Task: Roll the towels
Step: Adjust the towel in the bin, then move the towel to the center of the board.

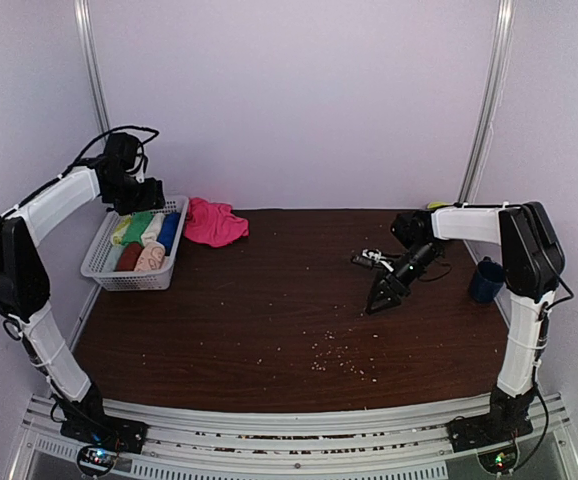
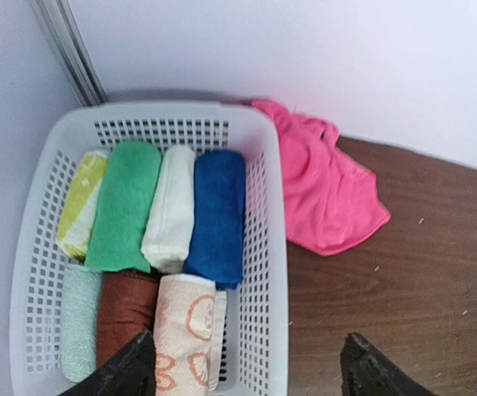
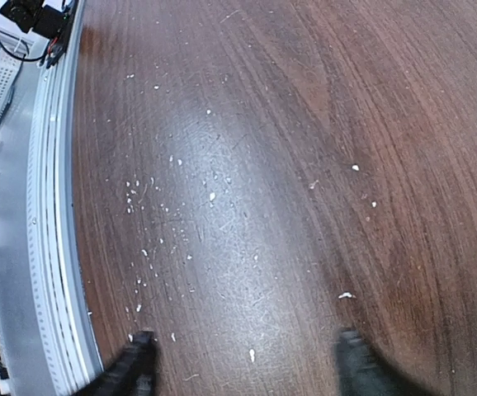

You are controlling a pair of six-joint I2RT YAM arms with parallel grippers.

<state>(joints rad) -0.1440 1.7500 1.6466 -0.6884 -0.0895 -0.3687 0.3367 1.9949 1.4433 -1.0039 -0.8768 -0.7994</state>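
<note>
The left claw (image 2: pixel 247 375) is hovering wide and empty over the basket (image 2: pixel 273 247) of rolled towels (image 2: pixel 214 214); the pink towel (image 2: pixel 321 190) is lying crumpled just beside it; the right claw (image 3: pixel 243 367) is gaping empty above the desk (image 3: pixel 263 165)

A dark wooden table (image 1: pixel 269 300) is carrying everything. A white mesh basket (image 1: pixel 97 262) is sitting at its far left corner, and a pink towel (image 1: pixel 213 222) is lying crumpled against the basket's right side. Pale crumbs (image 1: pixel 334 352) are lying scattered over the middle and the near part. A dark blue cup (image 1: pixel 486 280) is standing at the right edge, and a small tangle (image 1: pixel 369 258), possibly wires, is lying right of centre.
</note>
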